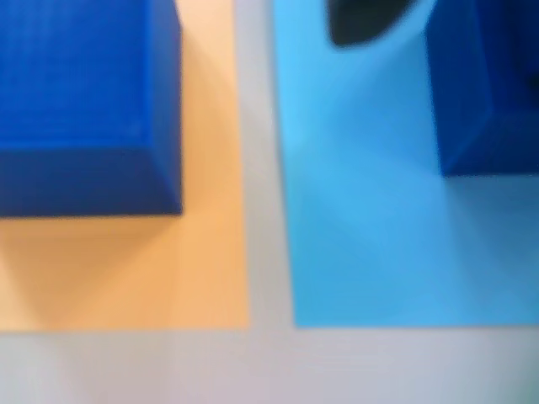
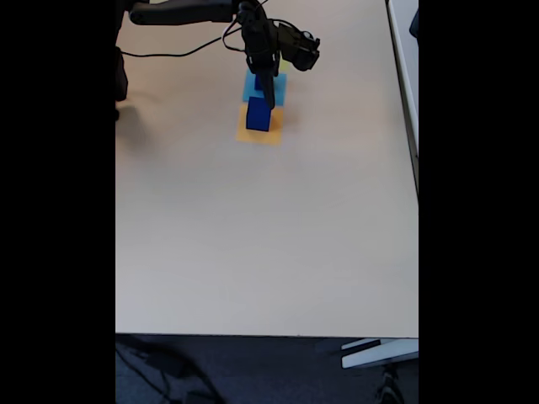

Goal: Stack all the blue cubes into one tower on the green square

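In the wrist view, a large dark blue solid cube is seen resting on a flat orange square, and another dark blue cube on the flat light-blue square to its right. In the fixed view, the black gripper is held just above them at the far end of the beige table. It is holding nothing, but whether its jaws are parted cannot be told.

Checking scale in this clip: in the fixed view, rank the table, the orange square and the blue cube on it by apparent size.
1. Table
2. Orange square
3. Blue cube, about half the size of the orange square it sits on, though height brings it nearer the camera.

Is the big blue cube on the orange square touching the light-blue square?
Apart. The wrist view shows the blue cube resting on the orange square, with a grey strip of table before the light-blue square.
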Controlling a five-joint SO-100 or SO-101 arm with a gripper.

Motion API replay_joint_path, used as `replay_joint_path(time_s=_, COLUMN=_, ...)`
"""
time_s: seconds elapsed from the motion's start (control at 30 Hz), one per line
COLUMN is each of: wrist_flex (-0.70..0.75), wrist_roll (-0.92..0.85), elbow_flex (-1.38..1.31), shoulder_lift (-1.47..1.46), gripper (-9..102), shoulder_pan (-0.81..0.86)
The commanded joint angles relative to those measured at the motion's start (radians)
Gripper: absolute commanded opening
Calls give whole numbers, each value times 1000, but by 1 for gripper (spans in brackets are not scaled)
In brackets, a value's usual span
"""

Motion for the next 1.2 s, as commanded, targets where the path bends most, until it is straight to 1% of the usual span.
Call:
replay_joint_path(time_s=0.0, wrist_flex=-63, wrist_roll=-15, elbow_flex=51, shoulder_lift=118, gripper=44, shoulder_pan=9)
replay_joint_path(time_s=0.17, wrist_flex=-144, wrist_roll=-18, elbow_flex=186, shoulder_lift=161, gripper=44, shoulder_pan=21)
replay_joint_path(time_s=0.53, wrist_flex=-278, wrist_roll=-35, elbow_flex=362, shoulder_lift=187, gripper=44, shoulder_pan=38)
replay_joint_path(time_s=0.77, wrist_flex=-330, wrist_roll=-34, elbow_flex=426, shoulder_lift=193, gripper=44, shoulder_pan=41)
replay_joint_path(time_s=0.93, wrist_flex=-385, wrist_roll=-46, elbow_flex=477, shoulder_lift=195, gripper=41, shoulder_pan=49)
replay_joint_path(time_s=1.17, wrist_flex=-402, wrist_roll=-58, elbow_flex=494, shoulder_lift=196, gripper=39, shoulder_pan=55)
